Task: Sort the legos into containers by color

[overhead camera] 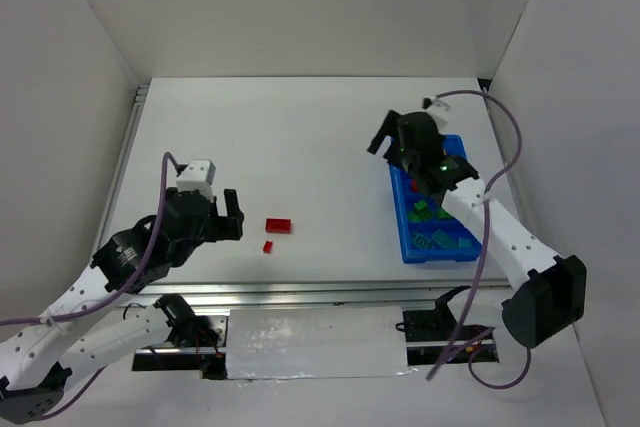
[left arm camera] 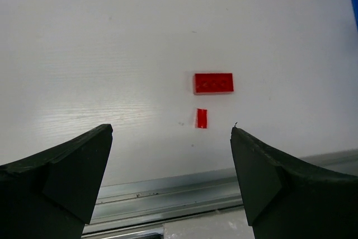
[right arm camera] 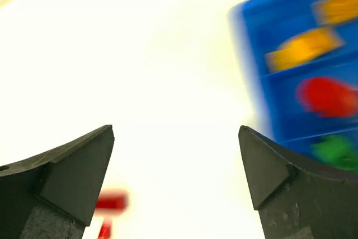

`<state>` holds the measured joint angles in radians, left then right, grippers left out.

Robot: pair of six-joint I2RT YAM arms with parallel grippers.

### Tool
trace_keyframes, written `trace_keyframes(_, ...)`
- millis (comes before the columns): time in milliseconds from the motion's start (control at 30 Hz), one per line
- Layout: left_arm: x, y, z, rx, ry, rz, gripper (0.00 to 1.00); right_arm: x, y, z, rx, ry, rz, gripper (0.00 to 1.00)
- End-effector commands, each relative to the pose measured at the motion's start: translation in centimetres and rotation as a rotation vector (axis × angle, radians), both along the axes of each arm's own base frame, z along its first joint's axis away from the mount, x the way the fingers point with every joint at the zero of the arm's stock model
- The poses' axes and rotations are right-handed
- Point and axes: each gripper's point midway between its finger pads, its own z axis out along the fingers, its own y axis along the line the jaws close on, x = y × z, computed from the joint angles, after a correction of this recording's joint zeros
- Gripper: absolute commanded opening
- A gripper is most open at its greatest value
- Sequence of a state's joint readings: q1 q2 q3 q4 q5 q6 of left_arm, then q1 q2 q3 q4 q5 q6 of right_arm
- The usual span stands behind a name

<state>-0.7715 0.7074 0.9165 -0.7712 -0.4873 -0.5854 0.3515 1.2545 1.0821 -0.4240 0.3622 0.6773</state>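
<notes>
Two red legos lie on the white table: a larger brick [overhead camera: 278,225] [left arm camera: 213,83] and a tiny piece [overhead camera: 268,246] [left arm camera: 201,118] just in front of it. My left gripper [overhead camera: 233,215] [left arm camera: 171,129] hovers left of them, open and empty. The blue tray [overhead camera: 398,217] [right arm camera: 251,54] stands at the right, its containers holding orange [right arm camera: 305,48], red [right arm camera: 327,96], green [overhead camera: 425,212] and cyan [overhead camera: 440,242] legos. My right gripper [overhead camera: 383,134] [right arm camera: 176,127] is open and empty, beside the tray's far left corner. The right wrist view is blurred.
A metal rail [left arm camera: 184,194] runs along the table's near edge, just in front of the red pieces. White walls close in the table at the back and on both sides. The right arm stretches over the tray.
</notes>
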Motion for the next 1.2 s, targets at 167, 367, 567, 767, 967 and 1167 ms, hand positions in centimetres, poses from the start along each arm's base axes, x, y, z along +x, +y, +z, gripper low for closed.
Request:
trace_keyframes(167,-0.6,7.9,3.7,-0.067,-0.155,0.404,1.00,-7.4,16.0,-3.8,-0.079,0.129,0.420,1.00)
trace_keyframes(367,-0.7,6.6,4.4,-0.126,-0.196,0.300,0.99,-9.3,23.8,-9.8,-0.196,0.272,0.464,1.00)
trace_keyframes(567,-0.4,5.7,3.8,-0.093,-0.161,0.258,0.99,-8.8,27.2,-13.0,-0.267,0.333,0.470,1.00)
trace_keyframes(767,-0.2,4.9,3.5,-0.083,-0.149,0.222,0.99,-9.4,28.9,-14.5,-0.228,0.357,0.510,1.00)
trace_keyframes(967,-0.4,5.2,3.9,-0.104,-0.168,0.222,0.99,-9.4,30.4,-15.9,-0.219,0.382,0.538,1.00)
trace_keyframes(1167,-0.6,5.2,4.2,-0.117,-0.179,0.217,0.99,-9.3,31.3,-16.0,-0.192,0.376,0.552,1.00)
